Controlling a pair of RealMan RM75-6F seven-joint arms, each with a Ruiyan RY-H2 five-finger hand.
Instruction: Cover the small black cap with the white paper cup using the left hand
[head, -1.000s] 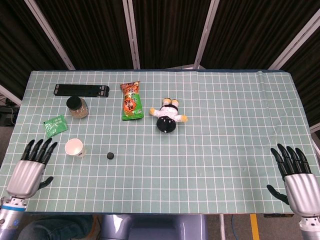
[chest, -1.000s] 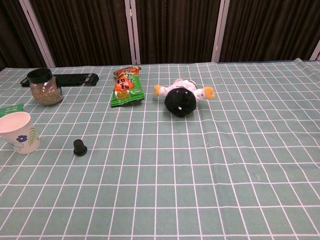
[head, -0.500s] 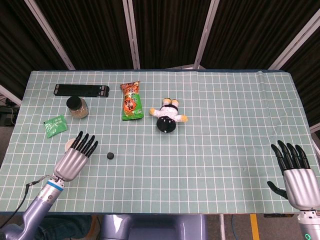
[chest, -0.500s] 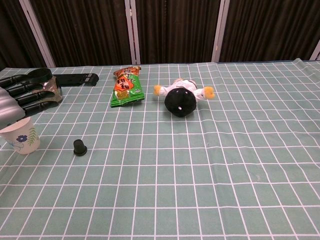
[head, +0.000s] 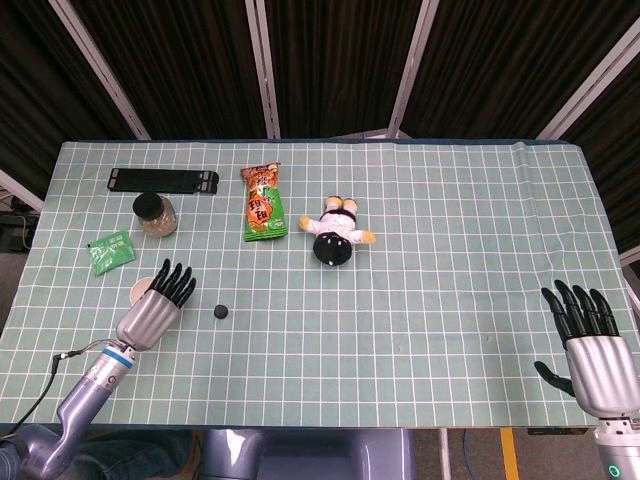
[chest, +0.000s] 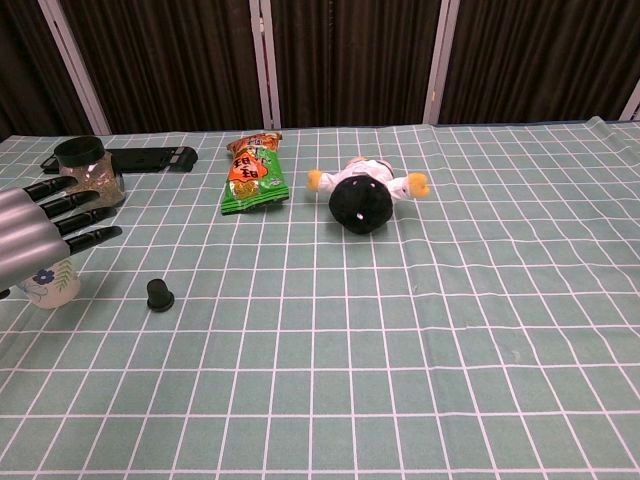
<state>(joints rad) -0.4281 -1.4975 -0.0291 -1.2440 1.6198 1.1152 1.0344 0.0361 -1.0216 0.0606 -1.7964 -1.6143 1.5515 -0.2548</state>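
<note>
My desk (head: 420, 300) is evenly and brightly lit from overhead, with only short, soft shadows under objects. Both views are sharp, without glare. The backdrop behind is dark.

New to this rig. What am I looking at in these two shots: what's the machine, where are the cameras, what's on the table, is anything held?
It is a two-armed robot with human-like hands, steered remotely by a person. One picture looks down from its head, the other looks forward from its chest.

On the checked table lie a white paper cup, a small black cap, a jar, a green sachet, a snack bag, a plush doll and a black bar.

The left hand hovers over the cup, fingers spread, gripping nothing. The right hand sits open at the table's near right corner. Nothing is held. The cup is upright beside the cap, not over it.
</note>
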